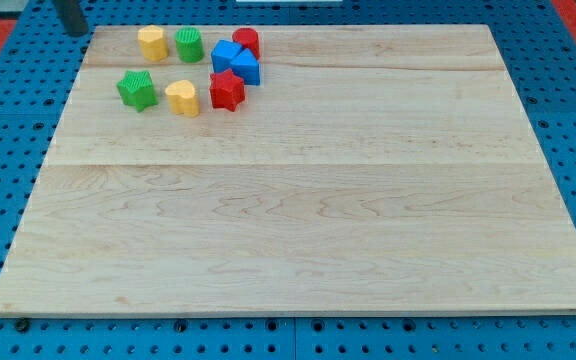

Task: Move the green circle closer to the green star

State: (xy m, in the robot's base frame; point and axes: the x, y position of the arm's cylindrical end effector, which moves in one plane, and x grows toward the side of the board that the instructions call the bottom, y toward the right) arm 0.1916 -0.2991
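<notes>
Sitting up-right of the green star (137, 89), beside a yellow block (152, 43), the green circle (189, 45) looks light, rigid and slidable, best pushed on its upper-right side; my tip (72, 30), a bare rod, touches nothing.

Two yellow blocks (152, 42), red blocks (227, 90), blue blocks (236, 62) on wooden board (318, 200).

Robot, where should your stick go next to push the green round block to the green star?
Probably my tip, at the view's top left beyond the wooden board, should swing behind the green circle block, on its upper right. The green star block lies down-left, and the yellow block sits beside the circle's left.
</notes>
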